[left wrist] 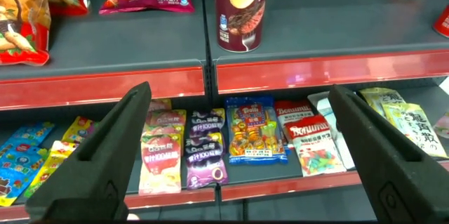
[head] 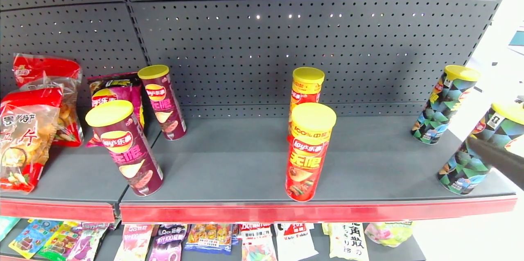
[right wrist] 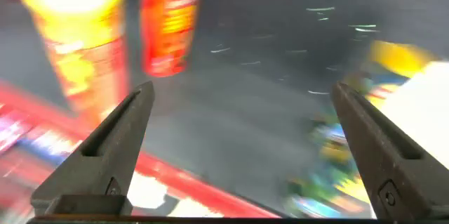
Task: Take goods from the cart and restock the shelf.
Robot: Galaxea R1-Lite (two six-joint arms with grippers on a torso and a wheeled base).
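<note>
Head: grey metal shelf (head: 245, 163), red front lip. Two red yellow-lidded crisp tubes (head: 309, 158) at centre, second at 12 o'clock behind first. Maroon tubes (head: 125, 148) at 9 o'clock, black-teal patterned tubes (head: 475, 158) at 3 o'clock.
Left wrist: left pincer (left wrist: 240, 90) released, spread wide, empty, facing lower shelf's sweet packets (left wrist: 256, 129).
Right wrist: right pincer (right wrist: 243, 89) released, empty, facing the shelf between red and patterned tubes.

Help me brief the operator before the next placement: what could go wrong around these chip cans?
The right arm crosses the front patterned can, standing at the right end of the shelf near its lip; a nudge might tip it off. The front red can also stands close to the lip, so a sideways sweep could topple it.
</note>
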